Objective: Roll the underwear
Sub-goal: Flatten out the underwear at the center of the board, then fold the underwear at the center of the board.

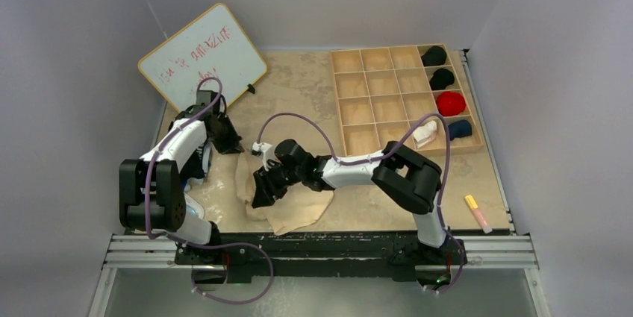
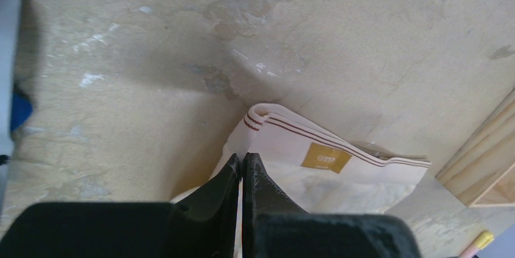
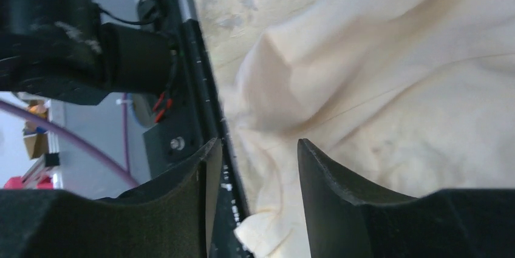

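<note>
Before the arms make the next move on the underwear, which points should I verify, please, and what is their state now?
1. Left gripper shut at the waistband corner: ok.
2. Cloth really pinched in it: cannot tell.
3. Right gripper jaws open above the underwear: ok.
4. Underwear lying flat: not ok, folds bulge near the right gripper.
5. Rolling started: not ok, no roll visible yet.

The cream underwear (image 1: 295, 209), its red-striped waistband (image 2: 340, 145) bearing a mustard label (image 2: 326, 158), lies loosely folded left of the wooden tray (image 1: 337, 101).
</note>
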{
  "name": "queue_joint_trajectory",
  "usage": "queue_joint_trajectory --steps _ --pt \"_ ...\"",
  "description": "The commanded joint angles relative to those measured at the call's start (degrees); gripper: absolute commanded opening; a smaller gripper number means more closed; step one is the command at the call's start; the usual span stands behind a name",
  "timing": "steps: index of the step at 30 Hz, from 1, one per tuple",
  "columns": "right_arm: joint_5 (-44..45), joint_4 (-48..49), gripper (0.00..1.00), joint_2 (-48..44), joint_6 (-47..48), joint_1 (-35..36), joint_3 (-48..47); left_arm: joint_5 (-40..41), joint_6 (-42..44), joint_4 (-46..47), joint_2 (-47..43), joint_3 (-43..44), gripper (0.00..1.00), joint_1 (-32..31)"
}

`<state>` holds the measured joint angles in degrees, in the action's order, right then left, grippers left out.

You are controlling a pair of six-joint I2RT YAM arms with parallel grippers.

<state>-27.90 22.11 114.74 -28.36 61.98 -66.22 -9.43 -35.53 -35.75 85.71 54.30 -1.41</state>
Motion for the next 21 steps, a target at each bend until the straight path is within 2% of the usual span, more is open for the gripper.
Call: queue_joint_trajectory --steps 1,4,7,11,14,21 --pt "-3.91 -0.27 0.53 -6.49 0.79 0.24 -0.73 3.8 2.94 -1.08 0.64 3.7 0.0 1.4" --pt "-1.06 -2.76 0.54 -9.34 2.22 0.1 0.77 5.34 4.18 -2.04 1.93 5.2 0.0 1.41" --pt "5.88 -6.83 0.54 -11.45 2.93 -0.23 2.29 6.93 5.18 -2.86 3.14 6.44 0.0 2.87" --pt "20.01 -21.77 0.47 -10.33 4.92 -0.29 0.81 6.44 6.65 -3.07 3.86 6.63 0.0 2.9" --pt "27.1 -31.09 0.4 -8.33 4.08 -0.39 0.1 1.42 8.05 -1.99 3.98 6.16 0.0 2.9" --pt "38.23 -35.16 0.37 -9.82 4.26 -0.52 5.01 -0.55 7.5 -1.38 2.73 4.1 0.0 2.9"
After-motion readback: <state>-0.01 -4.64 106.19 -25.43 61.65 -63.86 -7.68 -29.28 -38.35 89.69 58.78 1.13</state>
